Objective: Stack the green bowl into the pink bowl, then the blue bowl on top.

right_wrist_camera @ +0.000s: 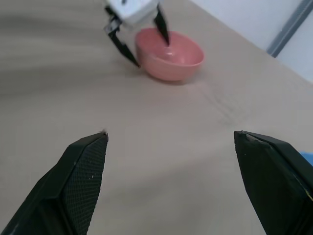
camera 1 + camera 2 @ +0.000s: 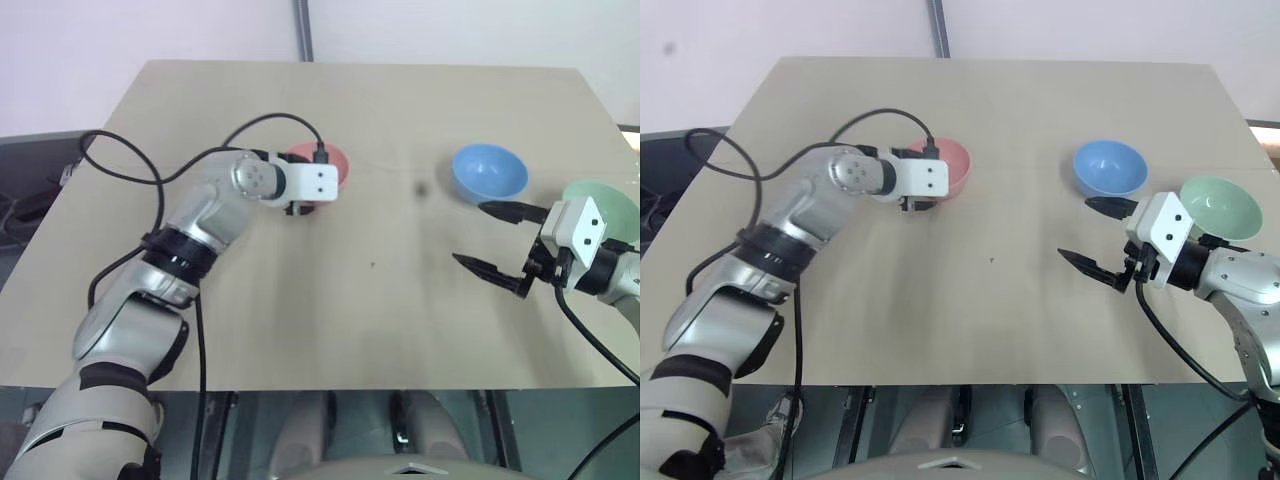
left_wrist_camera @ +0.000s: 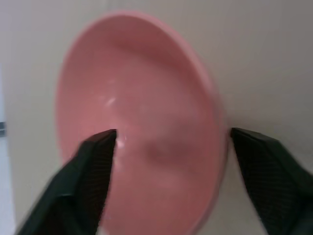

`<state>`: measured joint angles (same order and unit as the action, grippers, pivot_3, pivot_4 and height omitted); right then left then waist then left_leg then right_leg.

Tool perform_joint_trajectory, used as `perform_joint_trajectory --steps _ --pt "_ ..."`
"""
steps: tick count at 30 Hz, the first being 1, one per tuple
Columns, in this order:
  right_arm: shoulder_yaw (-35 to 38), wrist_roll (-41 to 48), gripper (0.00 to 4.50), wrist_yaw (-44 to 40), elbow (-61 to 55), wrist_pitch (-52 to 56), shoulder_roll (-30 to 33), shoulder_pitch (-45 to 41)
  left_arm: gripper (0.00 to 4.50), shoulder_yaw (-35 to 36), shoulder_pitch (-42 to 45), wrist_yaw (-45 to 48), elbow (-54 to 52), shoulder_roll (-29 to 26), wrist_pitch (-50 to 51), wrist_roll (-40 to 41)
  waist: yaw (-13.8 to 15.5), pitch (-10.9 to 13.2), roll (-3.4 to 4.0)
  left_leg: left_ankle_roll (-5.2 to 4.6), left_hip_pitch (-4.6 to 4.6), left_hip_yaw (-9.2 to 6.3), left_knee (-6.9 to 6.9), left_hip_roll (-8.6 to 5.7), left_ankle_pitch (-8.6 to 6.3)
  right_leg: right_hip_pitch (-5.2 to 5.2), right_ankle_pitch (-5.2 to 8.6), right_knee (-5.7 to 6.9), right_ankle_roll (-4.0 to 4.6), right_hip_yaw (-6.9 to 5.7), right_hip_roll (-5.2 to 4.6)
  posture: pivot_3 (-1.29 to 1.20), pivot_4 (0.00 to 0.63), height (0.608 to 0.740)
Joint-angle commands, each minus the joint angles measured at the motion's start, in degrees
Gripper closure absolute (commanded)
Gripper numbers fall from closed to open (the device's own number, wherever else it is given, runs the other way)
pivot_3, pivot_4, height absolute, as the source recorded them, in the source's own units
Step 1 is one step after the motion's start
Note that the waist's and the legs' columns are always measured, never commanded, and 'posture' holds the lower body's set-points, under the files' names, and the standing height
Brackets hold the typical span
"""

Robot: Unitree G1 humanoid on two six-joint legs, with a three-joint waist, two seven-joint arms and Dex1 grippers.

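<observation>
A tan worktop (image 2: pixel 380 300) holds three small bowls. The pink bowl (image 2: pixel 335 160) sits a little left of the middle, in the upper half of the head view. The left gripper (image 1: pixel 138 40) is right at this bowl. Its jaws are spread, with one finger inside the bowl and the other outside, so the rim is between them. They do not pinch the rim.

The blue bowl (image 2: pixel 489 172) sits to the upper right on the worktop. The green bowl (image 2: pixel 1221 208) is just beside it, near the right edge of the frame, partly behind the right arm.

The right gripper (image 2: pixel 495 238) is at the right side, just below the blue bowl. Its jaws are spread wide and hold nothing. They point toward the middle of the worktop.
</observation>
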<state>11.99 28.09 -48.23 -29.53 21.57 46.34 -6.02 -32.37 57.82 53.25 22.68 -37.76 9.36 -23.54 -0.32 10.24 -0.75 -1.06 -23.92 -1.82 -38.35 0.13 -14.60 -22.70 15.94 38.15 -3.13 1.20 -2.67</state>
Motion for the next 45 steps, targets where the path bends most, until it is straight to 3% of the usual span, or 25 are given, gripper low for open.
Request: perform_joint_trajectory --steps 1,3,6,10,17,23,28,30,34,36,38,40,43,45 --pt "3.7 2.7 0.0 2.4 -4.4 2.2 0.0 0.3 2.34 -0.3 2.9 2.2 4.3 0.9 -4.2 -1.8 0.0 0.0 0.0 -0.01 0.0 -0.01 0.0 0.0 0.0 0.0 0.0 0.01 0.0 -0.01 0.0 0.0 0.15 0.74" --pt "4.6 2.6 0.0 2.9 -5.4 2.6 0.2 1.8 3.35 0.0 3.5 2.8 6.1 1.9 -5.5 -2.1 0.0 0.0 0.0 -0.1 0.0 -0.01 -0.03 0.01 -0.06 0.0 0.0 0.07 0.0 -0.01 -0.01 0.0 0.15 0.74" --pt "5.4 2.5 0.0 3.6 -6.5 2.9 0.0 3.3 4.45 0.8 4.1 3.3 7.6 2.8 -7.2 -2.0 0.2 0.0 -0.01 -0.21 0.0 -0.03 -0.12 0.01 -0.12 0.0 0.0 0.22 0.0 -0.02 -0.06 0.0 0.15 0.74" --pt "7.2 3.7 0.0 5.1 -8.5 4.2 -0.3 5.5 4.45 5.3 1.1 11.9 -2.5 3.2 -10.9 8.4 0.2 0.0 -0.02 -0.22 0.01 -0.06 -0.28 0.04 -0.12 -0.01 0.0 0.47 -0.01 -0.04 -0.08 0.0 0.15 0.74" --pt "10.7 5.7 0.0 6.3 -11.4 6.4 -0.5 10.3 4.45 6.7 -8.2 28.7 -23.5 -2.7 -15.1 22.7 -0.5 0.0 0.02 -0.2 0.18 0.04 -0.36 0.13 -0.11 0.0 0.01 0.75 0.01 0.13 -0.06 0.0 0.15 0.74" --pt "11.2 5.3 0.0 7.7 -13.3 6.6 -1.3 13.3 4.45 3.0 -8.6 29.2 -19.6 -2.1 -22.4 16.7 -0.1 0.0 0.02 -0.2 0.2 -0.07 -0.8 0.15 -0.09 0.14 0.0 0.95 0.01 0.04 0.08 0.0 0.15 0.74" --pt "11.0 4.4 0.0 9.3 -14.2 6.8 -1.9 14.2 2.24 1.2 -7.3 22.4 -12.3 0.2 -30.4 8.2 -0.1 0.0 0.02 -0.35 0.19 -0.01 -0.95 0.11 -0.01 0.25 -0.13 0.84 -0.21 0.13 0.07 0.0 0.15 0.74" --pt "11.1 4.0 0.0 9.6 -14.0 6.5 -1.9 14.5 1.66 1.6 -7.3 21.5 -11.5 0.4 -31.4 7.5 -0.2 0.0 0.02 -0.34 0.18 0.0 -0.95 0.11 -0.01 0.24 -0.13 0.84 -0.21 0.14 0.07 0.0 0.15 0.74" --pt "10.1 0.4 0.0 10.5 -12.4 5.4 -1.2 13.7 0.07 5.8 -9.7 25.0 -15.7 -0.6 -24.5 16.0 -0.4 0.0 0.02 -0.35 0.17 -0.01 -0.9 0.14 -0.01 0.21 -0.13 0.83 -0.21 0.13 0.07 0.0 0.15 0.74" --pt "9.8 -2.7 0.0 11.4 -11.4 5.1 -0.4 13.4 0.07 9.4 -10.9 26.9 -19.2 -1.9 -16.7 22.2 -0.4 0.0 0.02 -0.35 0.14 0.0 -0.89 0.16 -0.01 0.16 -0.13 0.84 -0.21 0.15 0.06 0.0 0.15 0.74" --pt "9.3 -6.8 0.0 13.0 -8.6 6.7 1.8 12.3 0.07 17.9 -13.2 28.3 -23.9 -4.0 -1.2 36.4 -0.5 0.0 0.04 -0.35 0.14 0.0 -0.89 0.16 -0.01 0.15 -0.13 0.86 -0.21 0.15 0.06 0.0 0.15 0.74" --pt "8.2 -9.7 0.0 13.1 -4.0 8.0 4.3 10.7 0.07 25.8 -18.0 27.8 -27.9 -7.2 6.7 45.0 -0.9 0.0 0.06 -0.34 0.15 0.09 -0.89 0.22 -0.01 0.09 -0.13 0.9 -0.21 0.22 0.05 0.0 0.15 0.74" --pt "6.2 -12.3 0.0 12.4 4.6 8.6 6.9 7.1 0.07 32.2 -24.0 22.0 -32.1 -9.2 12.3 47.8 -1.3 0.0 0.1 -0.34 0.23 0.1 -0.85 0.27 -0.01 0.12 -0.13 0.87 -0.2 0.21 0.06 0.0 0.15 0.74" --pt "4.0 -13.9 0.0 11.7 12.4 8.2 7.8 2.9 0.07 35.6 -28.0 18.2 -34.0 -7.5 9.3 47.9 -0.8 0.0 0.1 -0.34 0.23 0.1 -0.86 0.23 -0.01 0.15 -0.13 0.88 -0.2 0.22 0.04 0.0 0.15 0.74"
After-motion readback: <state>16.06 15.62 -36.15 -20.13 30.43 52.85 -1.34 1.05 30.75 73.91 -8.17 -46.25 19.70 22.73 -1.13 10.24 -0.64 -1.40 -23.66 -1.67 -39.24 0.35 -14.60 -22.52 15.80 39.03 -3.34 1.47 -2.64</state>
